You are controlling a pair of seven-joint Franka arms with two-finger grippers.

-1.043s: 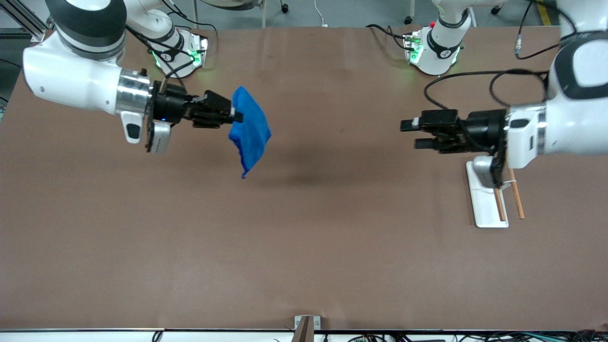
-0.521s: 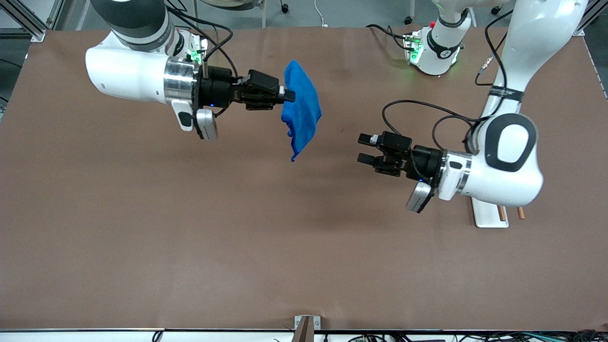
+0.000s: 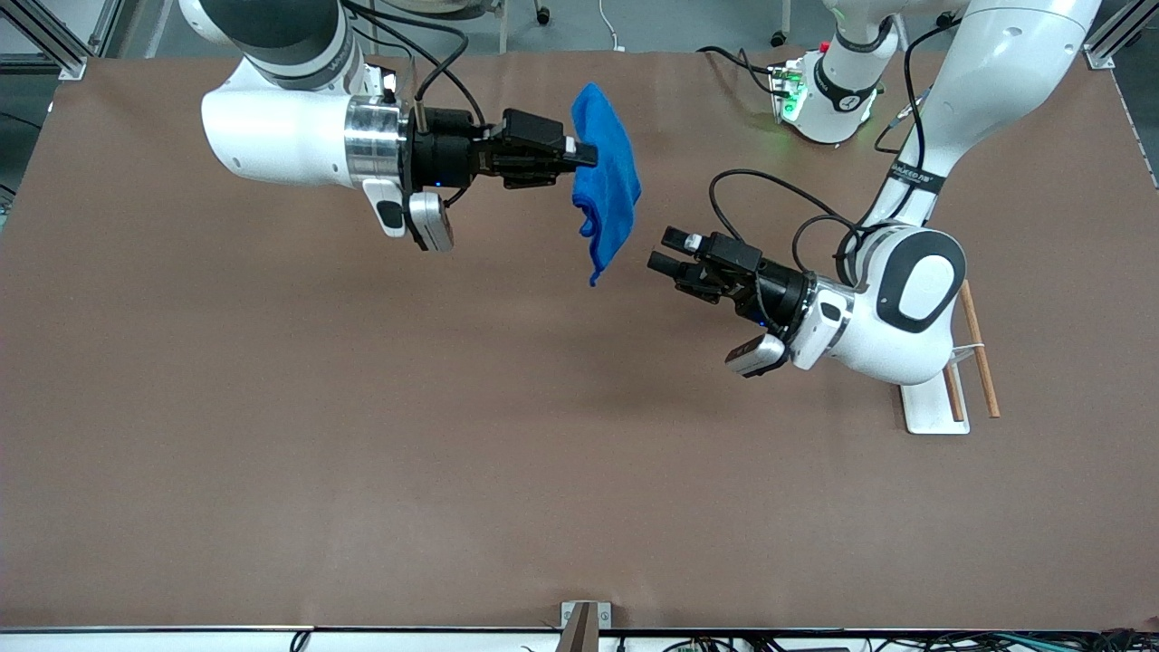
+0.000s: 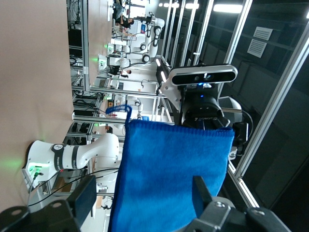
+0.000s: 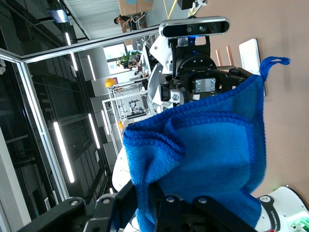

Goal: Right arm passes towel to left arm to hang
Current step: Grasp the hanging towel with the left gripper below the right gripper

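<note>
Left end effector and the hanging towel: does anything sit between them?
Nothing; the front view shows only bare table under the gap between the left end effector and towel.

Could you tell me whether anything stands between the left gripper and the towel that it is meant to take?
Nothing visible does. The towel hangs in the air from the shut right gripper, and the left gripper, fingers apart, points at its hanging edge across a bare gap over the table.
</note>
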